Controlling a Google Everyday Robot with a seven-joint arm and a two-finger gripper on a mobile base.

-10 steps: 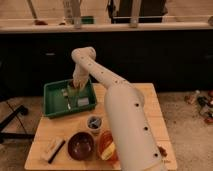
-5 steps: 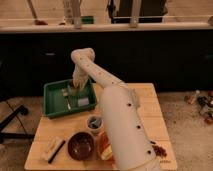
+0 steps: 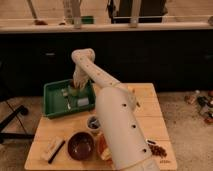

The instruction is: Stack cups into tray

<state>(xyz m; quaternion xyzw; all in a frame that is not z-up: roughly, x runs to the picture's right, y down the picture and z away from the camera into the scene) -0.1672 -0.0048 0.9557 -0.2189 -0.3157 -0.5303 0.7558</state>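
Your gripper hangs low inside the green tray, near its back wall, at the end of the white arm that reaches across the desk. Whether it grips anything, you cannot tell; a small olive-brown patch sits right at its tip (perhaps a cup, but it is too indistinct to call). A pale grey block lies in the tray just beside the gripper, toward the front right corner.

Compared with a second ago, the gripper stays at the same spot in the tray, and the tray has not shifted.

A cup stands on the desk just outside the tray's front right corner. Nearer you on the light wooden desk are a dark-brown bowl and, partly behind the arm, an orange bowl; a pale block lies at the front left. Behind the desk runs a dark counter front, and small clutter lies on the floor at the right.
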